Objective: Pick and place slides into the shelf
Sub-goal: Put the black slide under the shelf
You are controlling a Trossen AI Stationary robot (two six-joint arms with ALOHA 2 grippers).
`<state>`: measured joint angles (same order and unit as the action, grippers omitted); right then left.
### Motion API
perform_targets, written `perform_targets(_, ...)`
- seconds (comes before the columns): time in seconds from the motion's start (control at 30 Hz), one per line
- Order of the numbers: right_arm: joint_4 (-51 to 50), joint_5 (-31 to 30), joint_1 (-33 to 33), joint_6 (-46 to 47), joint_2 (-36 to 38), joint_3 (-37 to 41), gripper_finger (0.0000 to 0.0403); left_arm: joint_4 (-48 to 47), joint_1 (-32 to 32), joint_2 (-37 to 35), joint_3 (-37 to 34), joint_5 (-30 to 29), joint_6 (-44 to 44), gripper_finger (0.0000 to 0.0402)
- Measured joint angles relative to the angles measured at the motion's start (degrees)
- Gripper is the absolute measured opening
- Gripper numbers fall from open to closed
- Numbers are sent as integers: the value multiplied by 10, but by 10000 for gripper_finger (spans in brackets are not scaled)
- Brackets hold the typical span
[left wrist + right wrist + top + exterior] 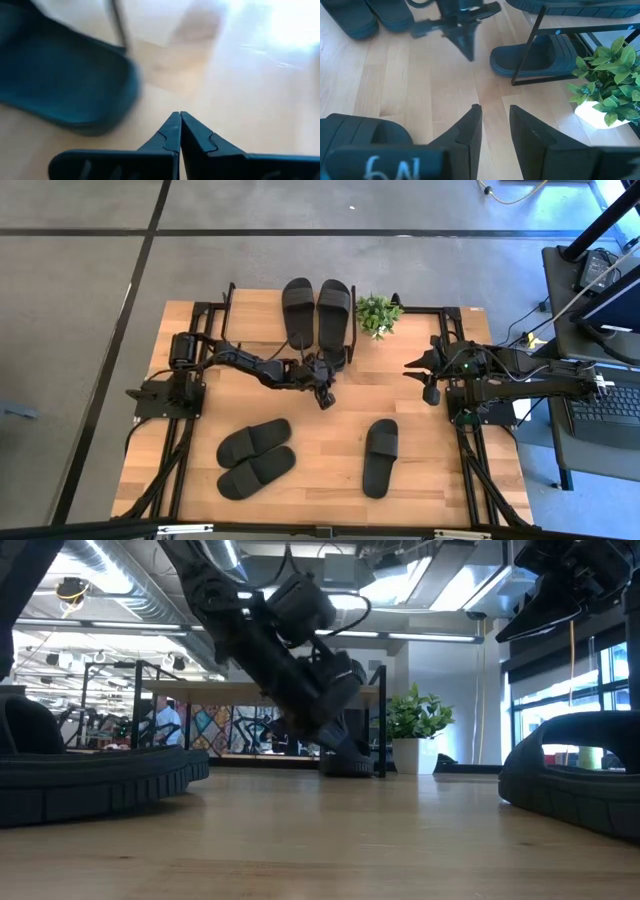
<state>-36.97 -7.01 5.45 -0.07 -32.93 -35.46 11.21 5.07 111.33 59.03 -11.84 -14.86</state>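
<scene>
1. Two slides (316, 308) lay side by side on the plank top of the shelf (262, 303) at the far edge of the tabletop (440, 480).
2. We saw a third slide (530, 59) on the shelf's lower level, its heel poking out past the black frame toward the open tabletop.
3. We found a pair of slides (256, 456) at the near left of the tabletop, touching along their sides, and a single slide (380, 457) lying well apart to their right.
4. We placed the left gripper (325, 398) just in front of the shelf, near the lower slide, pointing down at the wood; its jaws were closed with the tips pressed together and nothing between them.
5. We saw the right gripper (432, 394) hanging over the right side of the tabletop, near the shelf's right end; its jaws stood a little apart and held nothing.
6. We noted a small potted plant (378, 314) at the right end of the shelf, just beside the two slides on top.
7. We could see a person (162, 725) in the room far behind the shelf in the low view.
</scene>
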Motion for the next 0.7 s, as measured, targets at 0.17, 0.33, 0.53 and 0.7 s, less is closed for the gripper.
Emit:
perform_targets(0.17,0,0,0,0,0,0,100,2,-23,-46,1,33,0,1)
perform_targets(0.33,2,0,0,0,0,0,100,3,-43,-122,1,32,0,1)
perform_targets(0.53,46,24,0,14,-4,0,102,4,-66,-207,1,32,1,1)
perform_targets(0.7,73,46,-2,15,-15,0,119,6,-88,-252,2,32,4,1)
